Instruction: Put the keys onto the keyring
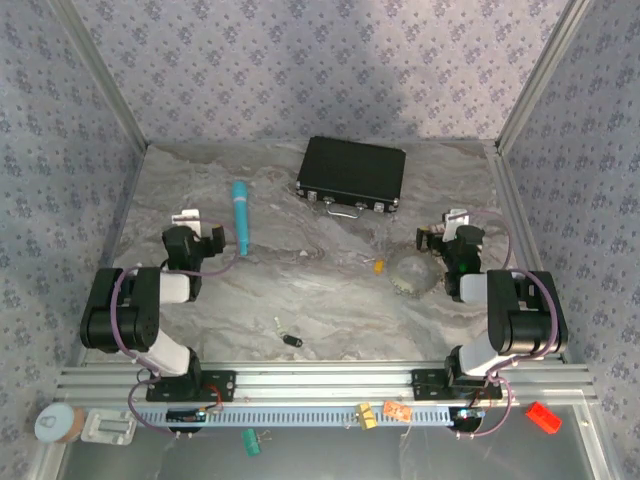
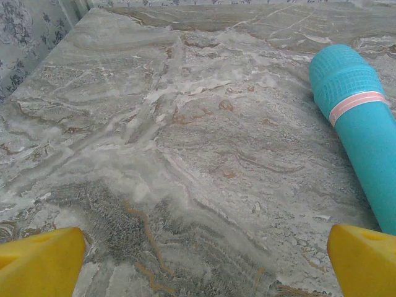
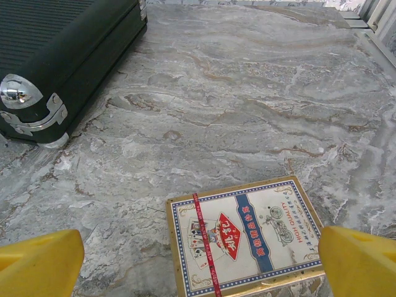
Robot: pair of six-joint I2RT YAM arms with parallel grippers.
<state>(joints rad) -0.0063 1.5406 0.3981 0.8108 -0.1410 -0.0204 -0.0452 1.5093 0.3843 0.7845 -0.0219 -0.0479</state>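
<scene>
Nearest us, yellow fingertips sit far apart at the frame corners, so the right pincer and the left pincer both stand wide open and empty. The keyring lies on the table left of the right pincer, the orange key just beside it, so we judge the right arm nearer. The silvery key and black-headed key lie mid-table, between the arms.

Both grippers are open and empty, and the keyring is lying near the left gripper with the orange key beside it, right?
Not quite: the top external view shows the keyring lying near the right gripper, not the left gripper. The rest holds: the orange key is beside it, and both grippers are open and empty.
</scene>
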